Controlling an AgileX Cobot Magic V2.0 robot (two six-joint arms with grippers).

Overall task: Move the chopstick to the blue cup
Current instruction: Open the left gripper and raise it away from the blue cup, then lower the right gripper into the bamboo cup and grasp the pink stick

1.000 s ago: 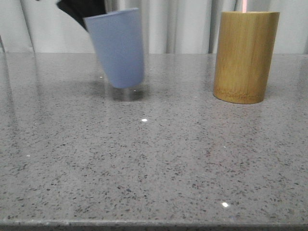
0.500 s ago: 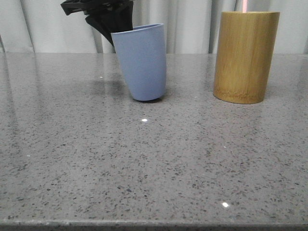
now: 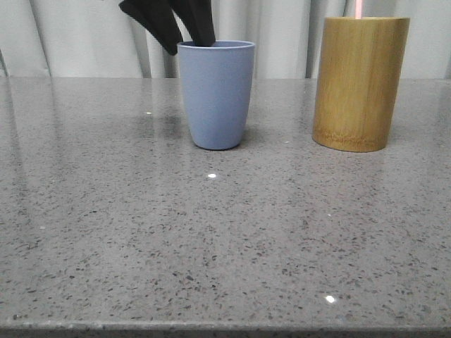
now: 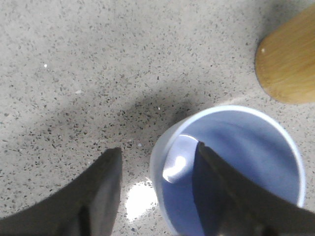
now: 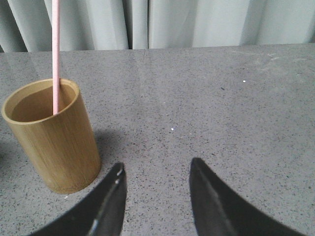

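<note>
Grey speckled stone formed the table (image 3: 225,239), with pale pleated curtains (image 3: 84,39) hanging behind its far edge. Small light glints showed on the polished surface.

The blue cup (image 3: 215,94) stood upright on the table, left of centre in the front view, base flat on the stone. Its interior held no contents in the left wrist view, where the cup (image 4: 256,162) was seen from above with the rim fully round.

The left gripper (image 3: 184,27) hung over the cup's rim at the cup's left rear. Its jaws were apart and straddled the cup wall: in the left wrist view one finger (image 4: 216,196) lay inside the cup and the other was outside it, over the table, the gripper (image 4: 156,189) spanning the rim. Contact between fingers and wall could not be confirmed.

The bamboo holder (image 3: 359,83), a taller yellow-brown cylinder, stood upright to the right of the blue cup, well apart from it. The chopstick (image 5: 55,54) stood inside this holder, leaning against the inner wall and rising well above the rim. In the front view only a short pink length of the chopstick (image 3: 359,8) showed above the holder's top.

The right gripper (image 5: 155,196) was poised above bare table, beside the bamboo holder (image 5: 51,137) and not touching it. Its jaws were apart and held nothing. The chopstick was clear of both grippers.
</note>
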